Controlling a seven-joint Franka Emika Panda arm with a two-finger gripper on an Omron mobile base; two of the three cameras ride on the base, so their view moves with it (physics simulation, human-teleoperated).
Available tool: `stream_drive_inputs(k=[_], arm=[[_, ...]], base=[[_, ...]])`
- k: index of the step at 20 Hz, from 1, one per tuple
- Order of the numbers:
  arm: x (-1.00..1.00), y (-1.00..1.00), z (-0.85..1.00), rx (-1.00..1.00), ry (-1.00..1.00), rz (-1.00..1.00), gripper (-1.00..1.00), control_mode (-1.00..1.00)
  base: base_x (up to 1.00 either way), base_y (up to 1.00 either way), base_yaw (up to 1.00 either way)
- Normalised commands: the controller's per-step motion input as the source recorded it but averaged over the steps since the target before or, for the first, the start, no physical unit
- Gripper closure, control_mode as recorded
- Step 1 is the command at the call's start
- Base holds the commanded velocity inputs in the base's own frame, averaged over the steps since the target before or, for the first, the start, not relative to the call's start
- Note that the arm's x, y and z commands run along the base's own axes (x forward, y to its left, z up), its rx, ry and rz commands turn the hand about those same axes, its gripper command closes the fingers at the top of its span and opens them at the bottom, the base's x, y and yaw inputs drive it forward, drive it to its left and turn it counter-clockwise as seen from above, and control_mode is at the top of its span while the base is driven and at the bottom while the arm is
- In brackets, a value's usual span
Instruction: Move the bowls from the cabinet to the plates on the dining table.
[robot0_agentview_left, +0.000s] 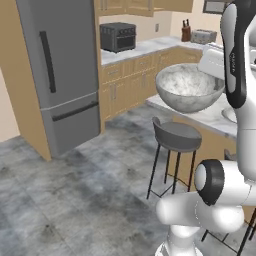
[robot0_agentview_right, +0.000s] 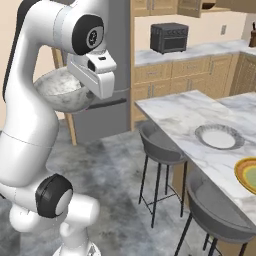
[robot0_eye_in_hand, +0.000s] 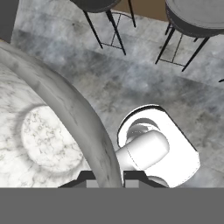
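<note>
The grey-white marbled bowl (robot0_agentview_left: 189, 87) hangs in the air beside the arm, higher than the dining table's (robot0_agentview_right: 175, 112) marble top and off its near end. My gripper (robot0_eye_in_hand: 109, 178) is shut on the bowl's rim (robot0_eye_in_hand: 94, 131), one fingertip inside and one outside. In the right base view the bowl (robot0_agentview_right: 59, 90) sits left of the white hand. A pale grey plate (robot0_agentview_right: 218, 136) and a yellowish tan plate (robot0_agentview_right: 248, 175) lie on the table. Tan wall cabinets (robot0_agentview_left: 125, 6) run along the top edge.
Grey stools (robot0_agentview_left: 176, 136) (robot0_agentview_right: 216, 210) stand along the table's near side. A tall grey fridge (robot0_agentview_left: 65, 75) is at the left. A black oven (robot0_agentview_left: 118, 36) sits on the back counter. Open grey floor (robot0_agentview_left: 75, 200) lies to the left.
</note>
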Motion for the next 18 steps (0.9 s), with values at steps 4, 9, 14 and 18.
stream_drive_inputs(k=[4, 9, 14, 18], arm=[[0.0, 0.0, 0.0, 0.0, 0.0, 0.0, 1.0, 1.0], [0.0, 0.0, 0.0, 0.0, 0.0, 0.0, 1.0, 1.0], [0.0, 0.0, 0.0, 0.0, 0.0, 0.0, 1.0, 1.0], [0.0, 0.0, 0.0, 0.0, 0.0, 0.0, 1.0, 1.0]], base=[[0.0, 0.0, -0.25], [0.0, 0.0, -0.25], [0.0, 0.0, -0.25], [0.0, 0.0, -0.25]])
